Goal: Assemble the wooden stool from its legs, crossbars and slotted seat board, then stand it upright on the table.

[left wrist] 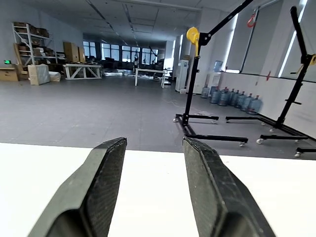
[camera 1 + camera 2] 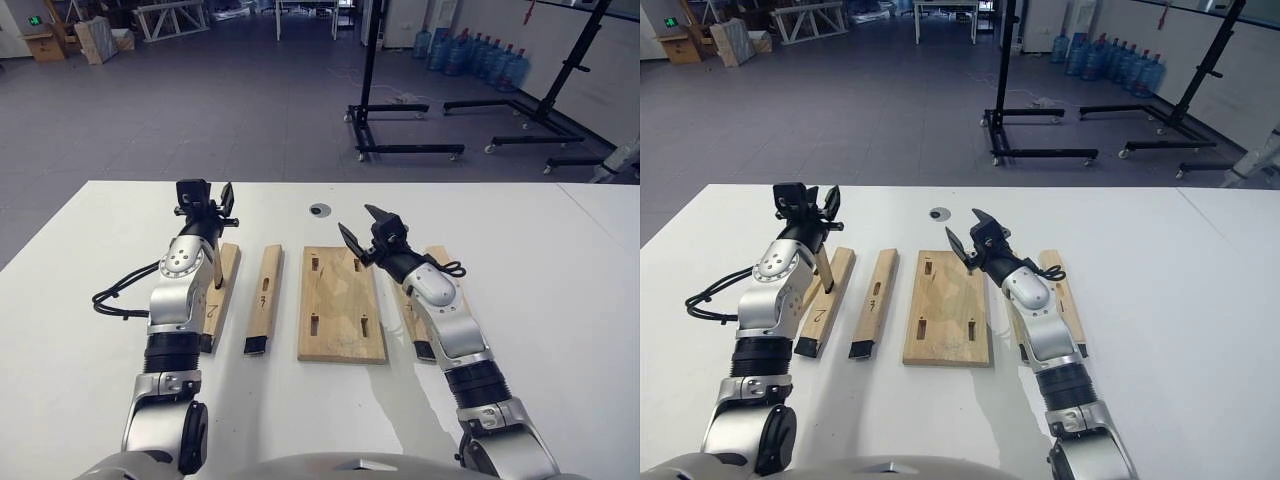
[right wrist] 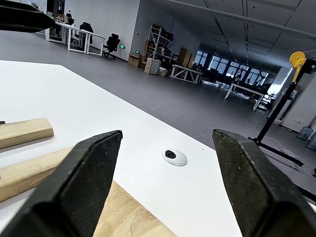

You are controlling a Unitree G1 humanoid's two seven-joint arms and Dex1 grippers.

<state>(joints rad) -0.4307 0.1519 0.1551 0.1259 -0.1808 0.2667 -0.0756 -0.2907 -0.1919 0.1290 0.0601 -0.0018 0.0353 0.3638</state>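
Slotted seat board [image 2: 341, 304] on white table [image 2: 560, 270]

White table [image 2: 560, 300] w/ round grommet [image 2: 320, 210]; black wheeled racks [image 2: 410, 150] & water jugs [image 2: 497, 65] behind.

Stereo head downward; wrists behind claws [image 1: 154, 143] [image 3: 168, 133]

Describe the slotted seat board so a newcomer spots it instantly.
On the white table, narrow wooden strips lie side by side. Between them lies the wide rectangular light-wood seat board, flat; it alone is broad and has four small slots.
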